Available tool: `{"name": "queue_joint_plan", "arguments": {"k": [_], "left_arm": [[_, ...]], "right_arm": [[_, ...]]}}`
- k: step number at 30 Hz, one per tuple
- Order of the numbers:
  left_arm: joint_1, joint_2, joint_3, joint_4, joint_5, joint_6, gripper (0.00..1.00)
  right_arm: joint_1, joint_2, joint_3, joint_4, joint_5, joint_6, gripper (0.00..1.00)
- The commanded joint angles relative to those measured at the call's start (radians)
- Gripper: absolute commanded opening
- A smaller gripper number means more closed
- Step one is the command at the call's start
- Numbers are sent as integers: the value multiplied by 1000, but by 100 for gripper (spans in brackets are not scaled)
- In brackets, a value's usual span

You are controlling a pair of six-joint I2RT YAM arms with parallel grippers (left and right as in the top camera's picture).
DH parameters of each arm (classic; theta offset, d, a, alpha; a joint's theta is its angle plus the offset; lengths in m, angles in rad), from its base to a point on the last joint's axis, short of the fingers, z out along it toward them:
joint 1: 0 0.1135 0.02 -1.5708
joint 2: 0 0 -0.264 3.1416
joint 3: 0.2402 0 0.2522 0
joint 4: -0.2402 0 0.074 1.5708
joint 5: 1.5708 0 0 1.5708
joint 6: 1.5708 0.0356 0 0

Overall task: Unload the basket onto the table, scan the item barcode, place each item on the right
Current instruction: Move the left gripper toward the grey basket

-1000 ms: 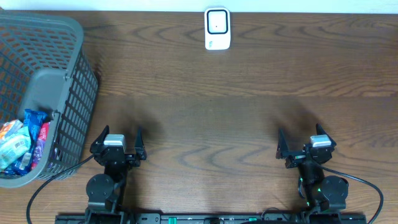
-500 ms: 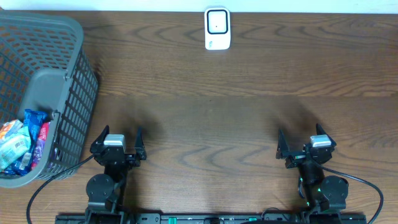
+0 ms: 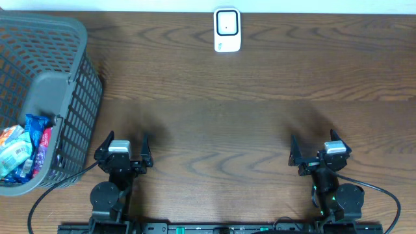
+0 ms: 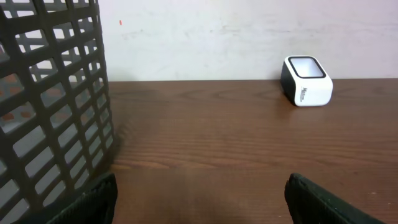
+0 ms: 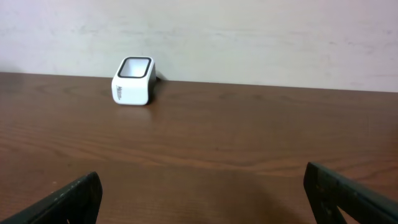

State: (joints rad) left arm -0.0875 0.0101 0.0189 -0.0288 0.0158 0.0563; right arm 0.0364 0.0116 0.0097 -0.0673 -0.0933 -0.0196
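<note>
Left gripper (image 3: 125, 142) and right gripper (image 3: 313, 144) both gape wide, holding nothing, well back from the scanner (image 3: 227, 29). Snack packets (image 3: 16, 153) sit in the basket (image 3: 73, 97) — off to its left.

We see a dark brown, wavy-grained table (image 3: 247, 117), a grey open-grid basket (image 3: 84, 110) at the left holding blue, red and pale green packets (image 3: 23, 146), and a white scanner (image 3: 227, 30) with a black-framed face at the far edge.

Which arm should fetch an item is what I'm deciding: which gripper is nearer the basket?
The left gripper: it sits right beside the grey mesh basket, while the right gripper is across the table on the far side.
</note>
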Motion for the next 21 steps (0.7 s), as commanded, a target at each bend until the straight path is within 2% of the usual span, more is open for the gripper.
{"name": "queue_joint_plan", "arguments": {"k": [1,13,14,19,21], "left_arm": [[4,-6,-15,-45,-31,3,86],[4,-6,-15,-13,-26,-1,86],[3,-6,-14,-2,2,-27,86],[3,1,-14,-11,361,-313,86],[3,2,-14,-5,407,-373,86]], "right_arm": [[-9,-5,-4,-1,5,0,99],[-9,-5,-4,-1,5,0,99],[-9,-5,-4,-1,5,0,99],[-9,-5,-4,-1,5,0,99],[-9,-5,-4,-1,6,0,99]]}}
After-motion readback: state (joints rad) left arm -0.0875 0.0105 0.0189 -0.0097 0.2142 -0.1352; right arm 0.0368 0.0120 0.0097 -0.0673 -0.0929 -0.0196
